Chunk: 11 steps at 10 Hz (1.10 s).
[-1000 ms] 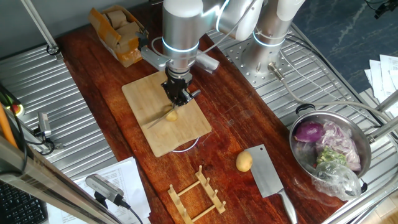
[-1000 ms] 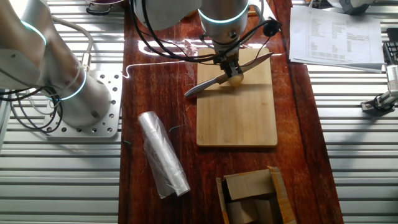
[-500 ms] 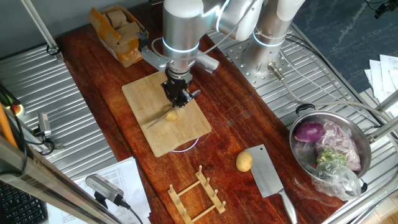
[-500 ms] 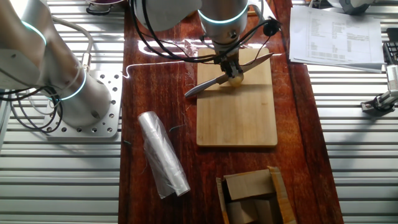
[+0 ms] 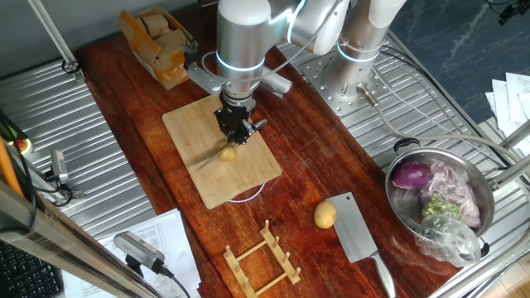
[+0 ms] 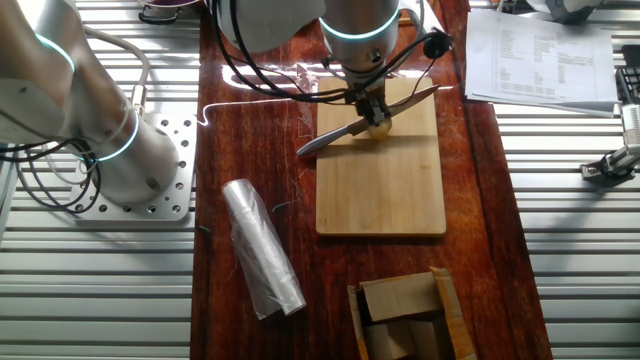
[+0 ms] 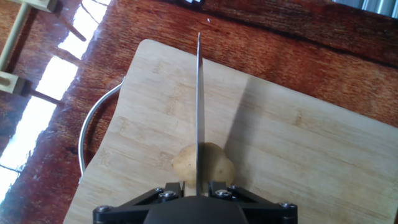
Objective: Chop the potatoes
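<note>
Steel blade first: your tool (image 5: 234,131) is clamped on a knife (image 7: 199,99), the fingers closed tight on its blade near the handle, and in the hand view the blade runs edge-on straight away from the tool, its edge sunk into the top of a small tan potato (image 7: 213,164). You can see that potato sitting on the bamboo cutting board (image 5: 199,174), directly under the tool, with the blade splitting it roughly down the middle; whether the cut reaches the board, you cannot tell. From the other fixed view the knife (image 6: 340,130) lies slanted across the far end of the board (image 6: 385,195), its tip overhanging the board's edge above the dark wooden table (image 5: 306,157).

Further out, a second whole potato (image 5: 325,215) rests on the table well apart from the board, touching or just beside a cleaver (image 5: 358,233) that lies flat. A wooden rack (image 5: 263,258) stands near the table's front edge. To one side you have a metal pot (image 5: 489,217) holding a purple onion (image 5: 411,175), sliced onion and a plastic bag. Beyond the board's far end sits a torn cardboard box (image 5: 157,43). In the other fixed view a roll of clear plastic film (image 6: 260,248) lies beside the board.
</note>
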Available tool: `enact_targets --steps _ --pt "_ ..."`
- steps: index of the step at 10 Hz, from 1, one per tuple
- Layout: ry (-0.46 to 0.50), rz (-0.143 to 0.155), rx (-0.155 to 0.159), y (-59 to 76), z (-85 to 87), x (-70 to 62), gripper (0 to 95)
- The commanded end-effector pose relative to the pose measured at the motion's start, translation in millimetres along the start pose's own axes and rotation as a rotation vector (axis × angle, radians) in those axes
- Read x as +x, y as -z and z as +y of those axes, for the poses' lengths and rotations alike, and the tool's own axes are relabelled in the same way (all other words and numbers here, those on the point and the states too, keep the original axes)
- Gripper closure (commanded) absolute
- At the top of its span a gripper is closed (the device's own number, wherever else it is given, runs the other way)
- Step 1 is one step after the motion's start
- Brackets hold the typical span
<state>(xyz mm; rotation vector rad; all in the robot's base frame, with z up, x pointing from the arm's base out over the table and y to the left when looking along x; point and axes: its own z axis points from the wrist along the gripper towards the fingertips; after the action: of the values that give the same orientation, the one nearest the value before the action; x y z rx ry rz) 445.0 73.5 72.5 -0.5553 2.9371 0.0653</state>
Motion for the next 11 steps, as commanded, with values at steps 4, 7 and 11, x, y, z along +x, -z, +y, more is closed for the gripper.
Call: enact_targets --steps 4,7,11 --pt "-0.002 0.002 -0.002 4.8 1.3 -0.7 76.0" --pt "0.003 0.003 -0.001 4.3 0.8 -4.6 76.0" --pt "0.000 0.003 -0.003 3.9 0.8 -7.1 76.0"
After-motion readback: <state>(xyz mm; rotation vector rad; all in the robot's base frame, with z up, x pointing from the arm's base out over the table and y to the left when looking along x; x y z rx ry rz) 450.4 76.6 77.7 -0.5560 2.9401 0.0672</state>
